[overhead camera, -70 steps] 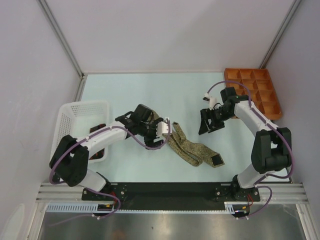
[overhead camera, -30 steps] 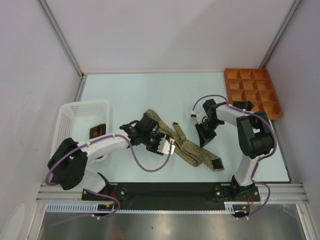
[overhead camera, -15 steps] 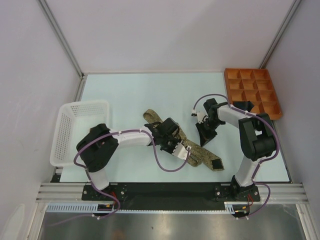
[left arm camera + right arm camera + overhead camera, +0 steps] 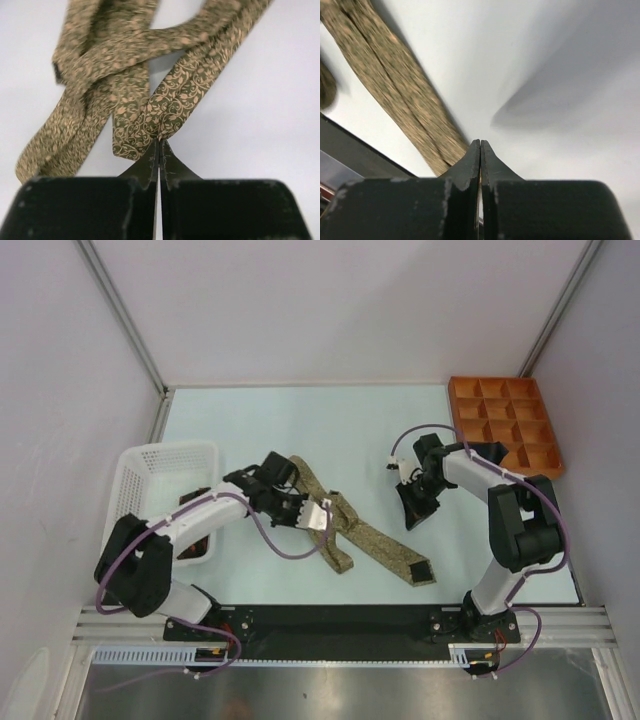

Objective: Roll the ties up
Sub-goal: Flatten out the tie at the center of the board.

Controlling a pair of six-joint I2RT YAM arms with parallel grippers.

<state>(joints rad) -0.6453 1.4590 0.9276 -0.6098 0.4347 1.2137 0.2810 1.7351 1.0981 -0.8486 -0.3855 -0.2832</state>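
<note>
Both jaws closed, left jaws nipping olive tie (image 4: 170,102), right jaws empty beside it.

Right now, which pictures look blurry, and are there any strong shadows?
Left wrist: the tie is crisp in the middle and soft toward the top left. Right wrist: the tie is smeared, and a soft dark shadow crosses the table. Top: sharp and evenly lit, with only faint shadows.

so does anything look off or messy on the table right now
yes, the olive-tan tie is a mess: it lies doubled over in crossing folds at mid-table, neither straight nor rolled. the left pincer is shut on the edge of one fold.
</note>
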